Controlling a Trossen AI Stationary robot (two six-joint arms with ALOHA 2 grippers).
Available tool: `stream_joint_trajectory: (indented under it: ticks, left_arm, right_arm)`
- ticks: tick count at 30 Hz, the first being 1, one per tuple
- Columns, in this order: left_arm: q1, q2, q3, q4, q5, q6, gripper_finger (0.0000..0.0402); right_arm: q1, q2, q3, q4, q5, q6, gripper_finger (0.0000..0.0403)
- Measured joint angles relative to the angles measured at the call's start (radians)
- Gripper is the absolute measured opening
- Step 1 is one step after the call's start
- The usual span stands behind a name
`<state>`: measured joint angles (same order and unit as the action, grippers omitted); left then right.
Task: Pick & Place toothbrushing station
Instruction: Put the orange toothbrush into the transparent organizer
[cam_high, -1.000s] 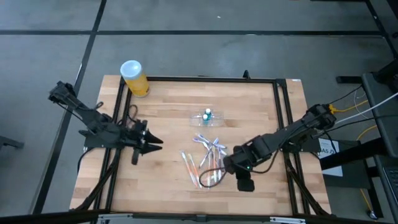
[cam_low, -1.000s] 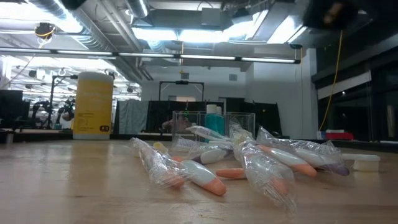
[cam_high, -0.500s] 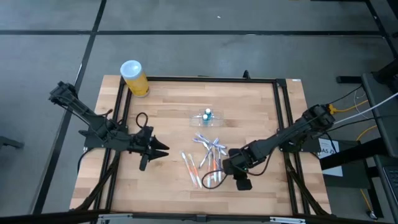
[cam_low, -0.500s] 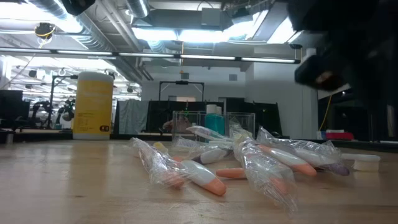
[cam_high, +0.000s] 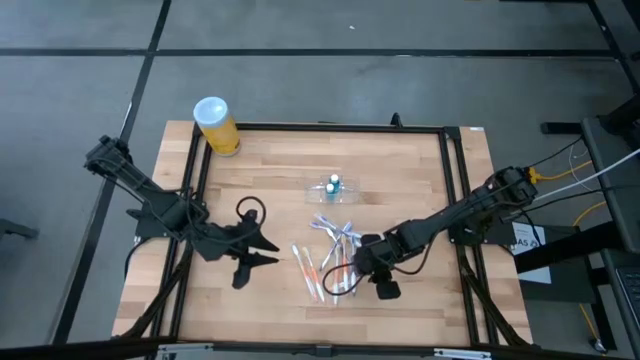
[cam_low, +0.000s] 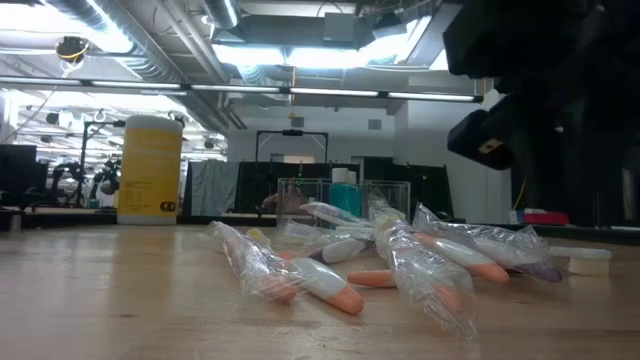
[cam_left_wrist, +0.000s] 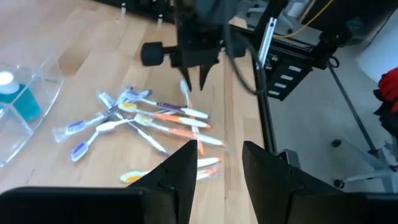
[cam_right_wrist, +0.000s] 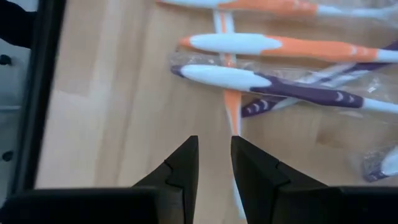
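Scene: two dark arms over a wood table (cam_high: 260, 160), seen from above; pile of wrapped toothbrushes (cam_high: 330, 262) near table centre.
Station: the toothbrushing station (cam_high: 333, 187), a clear plastic holder, sits at 12 o'clock from the brush pile, just beyond it, apart from both arms. A small teal bottle (cam_high: 333, 184) stands in it. Low view shows its see-through walls (cam_low: 345, 205) upright behind the pile.
Handling (judged): prob. light, rigid, thin-walled; smooth plastic likely slippery, and a hard squeeze could crack or flip it. Best hold looks like one outer wall or a divider betw. compartments, fingers straddling the rim from above, away from the bottle. Nearly invisible on wood, so edges are hard to aim at.
R claw: right gripper (cam_high: 352, 262) low at the 3 o'clock side of the brush pile, not at the station. Wrist view shows its fingers (cam_right_wrist: 180, 171) set narrow, a slim gap only, nothing betw. them; an orange-handled brush (cam_right_wrist: 280, 45) and a purple one (cam_right_wrist: 267, 81) lie just ahead. Contact w/ the wrappers cannot be told.
L claw: left gripper (cam_high: 268, 252) at 9 o'clock from the pile, near but apart. Its fingers (cam_left_wrist: 180, 171) stand moderately apart, empty, pointed toward the brushes.
Other: yellow cylinder w/ white lid (cam_high: 214, 124) at the table's far-left corner, well apart.
Status (judged): station not yet taken; either claw needs to move to 12 o'clock and spread wider first.
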<state>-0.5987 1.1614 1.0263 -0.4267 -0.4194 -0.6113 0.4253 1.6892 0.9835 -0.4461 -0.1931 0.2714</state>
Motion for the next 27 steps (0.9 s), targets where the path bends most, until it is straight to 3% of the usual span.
stream_joint_trajectory:
  ticks: [7,13,27]
  left_arm:
    - [-0.002,0.043,0.070,-0.021,-0.001,0.023,0.0123]
    - [-0.005,0.044,0.074,-0.024,-0.001,0.003,0.0123]
    - [-0.005,0.044,0.074,-0.037,0.043,-0.032,0.0122]
  right_arm:
    - [-0.024,0.036,-0.009,0.007,0.020,-0.038,0.0098]
    - [-0.016,0.068,-0.009,0.017,-0.030,-0.045,0.0098]
    - [0.000,0.124,-0.007,0.042,-0.015,-0.063,0.0095]
